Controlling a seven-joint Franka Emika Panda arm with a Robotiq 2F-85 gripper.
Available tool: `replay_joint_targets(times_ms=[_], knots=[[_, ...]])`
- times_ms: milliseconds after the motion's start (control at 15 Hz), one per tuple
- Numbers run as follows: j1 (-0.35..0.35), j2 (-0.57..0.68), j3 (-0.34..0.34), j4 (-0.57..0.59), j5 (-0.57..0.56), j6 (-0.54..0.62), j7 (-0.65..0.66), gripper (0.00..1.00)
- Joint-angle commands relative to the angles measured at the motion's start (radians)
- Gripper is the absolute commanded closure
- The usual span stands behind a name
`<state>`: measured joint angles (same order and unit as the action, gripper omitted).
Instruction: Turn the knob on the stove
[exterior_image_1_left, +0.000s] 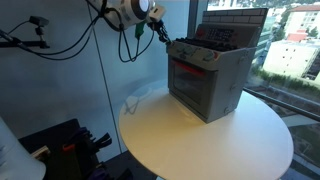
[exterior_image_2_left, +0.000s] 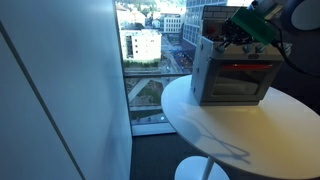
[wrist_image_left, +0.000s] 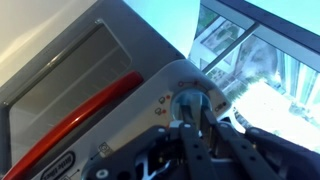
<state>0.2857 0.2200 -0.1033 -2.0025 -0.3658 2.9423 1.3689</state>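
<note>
The grey toy stove (exterior_image_1_left: 212, 82) with a red-orange oven handle stands on a round white table (exterior_image_1_left: 200, 145); it shows in both exterior views (exterior_image_2_left: 236, 82). My gripper (exterior_image_1_left: 165, 40) is at the stove's upper front corner by the knob row, also seen in an exterior view (exterior_image_2_left: 226, 38). In the wrist view the two dark fingers (wrist_image_left: 194, 120) are close together around a round bluish knob (wrist_image_left: 186, 97) on the grey control panel. The red oven handle (wrist_image_left: 90, 110) runs below it.
The table (exterior_image_2_left: 225, 135) stands beside a floor-to-ceiling window with city buildings outside (exterior_image_2_left: 145, 45). A white wall with hanging black cables (exterior_image_1_left: 95, 40) is behind the arm. Dark equipment (exterior_image_1_left: 60, 145) sits low beside the table.
</note>
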Motion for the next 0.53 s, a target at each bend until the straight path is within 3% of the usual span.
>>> replay_joint_targets(times_ms=[0,467], knots=[[0.024,-0.039,-0.06,-0.021,-0.047,0.056,0.113,0.96],[0.108,-0.041,-0.168,-0.035,-0.14,0.116,0.357,0.96]])
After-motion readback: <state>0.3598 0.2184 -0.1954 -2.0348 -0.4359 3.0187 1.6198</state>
